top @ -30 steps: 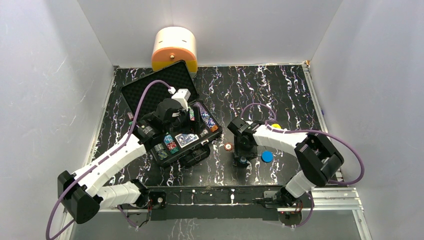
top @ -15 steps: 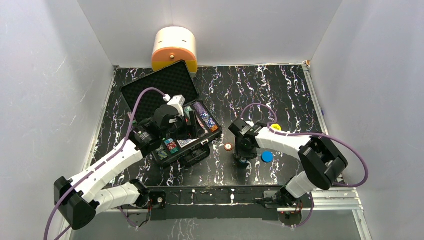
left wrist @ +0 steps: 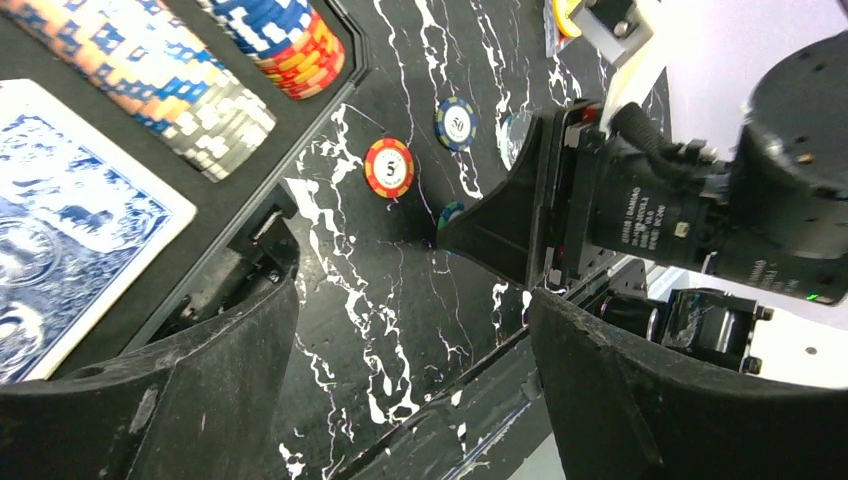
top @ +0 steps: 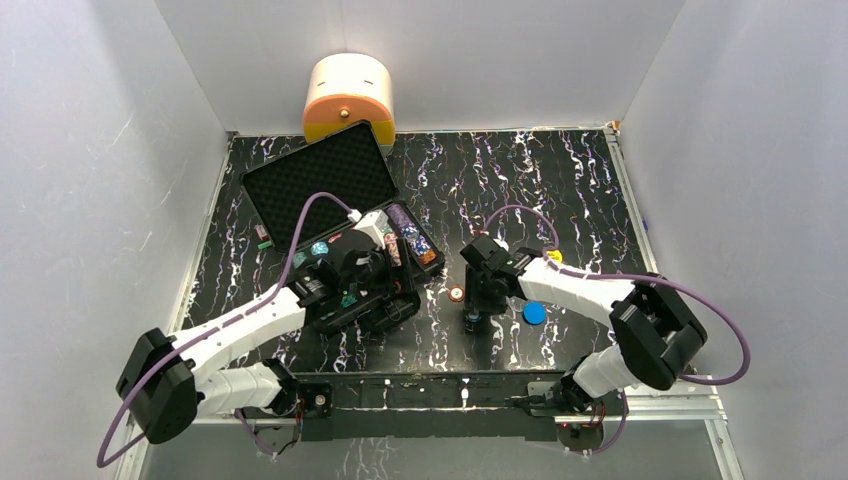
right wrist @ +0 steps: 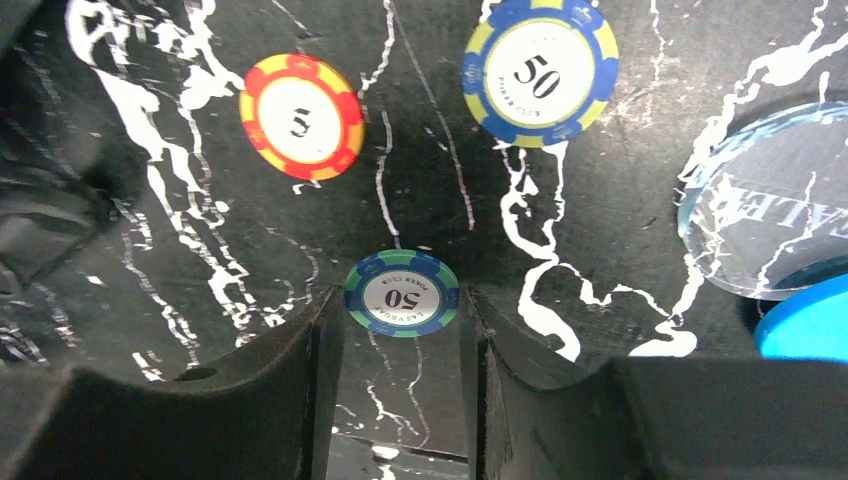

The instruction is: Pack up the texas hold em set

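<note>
The right gripper (right wrist: pixel 402 310) is low over the table, its two fingers closed against either side of a green chip (right wrist: pixel 402 293) marked 50, which is held tilted between the fingertips. The left gripper (left wrist: pixel 415 320) hangs spread wide with nothing between its fingers, over the near right corner of the briefcase (top: pixel 315 185), its camera facing the right gripper.

The table (top: pixel 580 180) is black with white marble veining and is boxed in by plain white walls (top: pixel 480 50) on three sides. A cream-and-orange container (top: pixel 348 95) stands at the back edge, just behind the case lid.

The set sits left of centre. The black case is open, its lid laid back toward the far wall – the inside is dark egg-crate foam. In the base, rows of chips (left wrist: pixel 200 100) lie on edge in orange-blue, grey-white and blue-white-red runs, with a blue card deck (left wrist: pixel 60 270) beside them. The left arm covers much of the tray in the overhead view.

Loose pieces lie on the table to the right of the case – a red 5 chip (right wrist: pixel 301 116), a blue-and-yellow 50 chip (right wrist: pixel 540 70), a clear disc (right wrist: pixel 770 220) with lettering, a blue disc (right wrist: pixel 810 325) touching it, and a yellow disc (top: pixel 553 255) half hidden behind the right arm.
</note>
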`<state>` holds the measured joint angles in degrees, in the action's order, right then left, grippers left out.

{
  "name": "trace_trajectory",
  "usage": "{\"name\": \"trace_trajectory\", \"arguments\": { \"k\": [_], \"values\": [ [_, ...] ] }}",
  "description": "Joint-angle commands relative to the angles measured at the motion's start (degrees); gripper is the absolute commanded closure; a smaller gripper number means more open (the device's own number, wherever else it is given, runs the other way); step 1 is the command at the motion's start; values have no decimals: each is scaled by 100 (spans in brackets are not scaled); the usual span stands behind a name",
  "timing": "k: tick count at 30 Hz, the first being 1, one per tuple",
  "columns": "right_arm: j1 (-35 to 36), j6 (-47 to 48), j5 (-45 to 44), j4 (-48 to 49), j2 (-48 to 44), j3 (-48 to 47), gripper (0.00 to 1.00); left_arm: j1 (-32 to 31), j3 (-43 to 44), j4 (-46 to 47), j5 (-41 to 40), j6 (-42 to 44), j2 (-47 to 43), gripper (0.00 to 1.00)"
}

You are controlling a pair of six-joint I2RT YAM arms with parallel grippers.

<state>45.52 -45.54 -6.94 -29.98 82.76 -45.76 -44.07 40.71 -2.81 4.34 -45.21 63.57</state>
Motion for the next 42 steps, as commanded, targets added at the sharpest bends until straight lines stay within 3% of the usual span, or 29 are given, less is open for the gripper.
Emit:
{"name": "trace_trajectory", "arguments": {
  "k": [1, 9, 18, 24, 38, 42],
  "values": [
    [28, -288, 141, 163, -337, -347, 55, -243, -94, 773, -187, 139, 170, 16],
    [19, -786, 299, 184, -615, -705, 54, -514, -780, 2066, 41, 50, 422, 32],
    [-17, -1543, 529, 357, -953, -830, 54, -696, -1062, 3010, -64, -11, 542, 34],
    [-25, -2102, 652, 813, -1089, -730, 54, -711, -962, 2979, -348, -75, 677, 51],
    [-25, -2486, 1120, 1309, -1050, -607, 54, -727, -1004, 3370, -650, -6, 652, 70],
    [-30, -2594, 1313, 1457, -1054, -514, 55, -727, -1009, 3335, -898, 149, 581, 83]
  ]
}}
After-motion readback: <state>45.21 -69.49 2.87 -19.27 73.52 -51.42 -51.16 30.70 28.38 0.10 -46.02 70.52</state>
